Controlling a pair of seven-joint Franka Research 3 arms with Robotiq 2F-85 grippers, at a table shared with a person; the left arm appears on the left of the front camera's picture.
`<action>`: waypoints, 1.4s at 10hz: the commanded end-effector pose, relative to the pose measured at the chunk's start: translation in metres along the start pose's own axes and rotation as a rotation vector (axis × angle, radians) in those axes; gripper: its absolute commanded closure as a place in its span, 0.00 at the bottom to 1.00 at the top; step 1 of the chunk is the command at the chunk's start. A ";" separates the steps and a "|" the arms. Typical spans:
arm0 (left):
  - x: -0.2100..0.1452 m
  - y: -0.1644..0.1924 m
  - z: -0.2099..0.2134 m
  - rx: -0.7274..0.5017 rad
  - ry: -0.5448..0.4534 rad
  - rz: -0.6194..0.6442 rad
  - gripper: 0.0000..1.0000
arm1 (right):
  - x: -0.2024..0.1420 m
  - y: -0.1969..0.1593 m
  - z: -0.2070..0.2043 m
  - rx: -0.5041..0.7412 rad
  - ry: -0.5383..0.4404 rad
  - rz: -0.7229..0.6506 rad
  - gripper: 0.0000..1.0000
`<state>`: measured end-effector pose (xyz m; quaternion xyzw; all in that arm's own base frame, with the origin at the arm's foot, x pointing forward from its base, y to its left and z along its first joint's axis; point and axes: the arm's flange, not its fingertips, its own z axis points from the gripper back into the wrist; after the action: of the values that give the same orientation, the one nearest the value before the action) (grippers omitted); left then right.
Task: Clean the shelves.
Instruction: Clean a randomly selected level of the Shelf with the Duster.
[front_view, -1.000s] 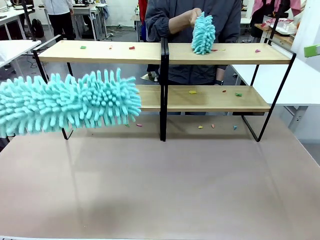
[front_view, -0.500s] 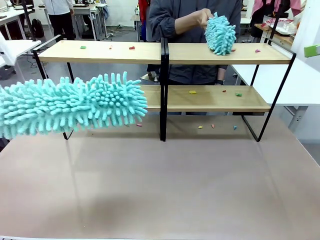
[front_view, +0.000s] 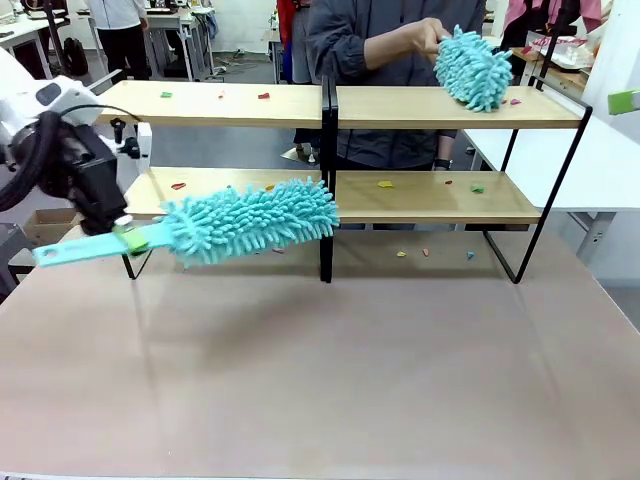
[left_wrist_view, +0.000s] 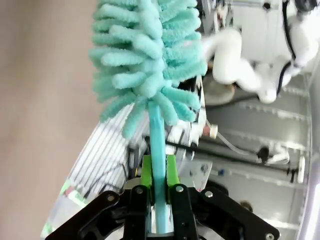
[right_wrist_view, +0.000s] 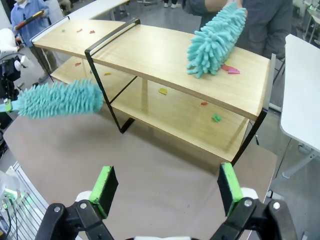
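Note:
The shelves (front_view: 420, 107) stand across the far side of the table, two light-wood boards in a black frame, also seen in the right wrist view (right_wrist_view: 165, 60). My left gripper (front_view: 126, 236) is shut on the flat handle of a teal fluffy duster (front_view: 250, 220), whose head lies level with the lower board, just left of the central upright. The left wrist view has the green pads (left_wrist_view: 146, 172) clamping that handle, with the duster (left_wrist_view: 145, 60) beyond my left gripper (left_wrist_view: 159, 169). My right gripper (right_wrist_view: 166, 187) hangs open above the table. A person's hand (front_view: 430, 35) presses a second teal duster (front_view: 472, 68) on the top board's right end.
Small coloured scraps (front_view: 385, 184) lie on both boards and on the tabletop under the rack (front_view: 400, 254). The brown tabletop (front_view: 350, 370) spreads in front. White tables (front_view: 600, 160) stand at either side.
My left arm has swung into view, carrying its duster away from the camera toward the lower board. The person's duster has swept right along the top board.

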<state>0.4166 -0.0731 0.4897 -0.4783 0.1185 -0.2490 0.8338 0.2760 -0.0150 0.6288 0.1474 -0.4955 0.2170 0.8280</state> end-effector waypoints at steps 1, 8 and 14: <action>-0.009 0.006 -0.003 -0.014 0.093 -0.028 0.87 | 0.000 -0.001 -0.001 0.000 -0.001 0.001 0.00; -0.019 0.007 0.010 0.052 -0.102 0.075 0.87 | 0.000 -0.001 -0.001 0.000 -0.001 0.001 0.00; 0.030 -0.005 -0.031 0.145 -0.397 0.138 0.87 | 0.000 -0.001 -0.001 0.000 -0.001 0.001 0.00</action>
<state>0.4276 -0.0946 0.4832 -0.4584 -0.0140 -0.1299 0.8791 0.2762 -0.0149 0.6287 0.1474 -0.4953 0.2170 0.8282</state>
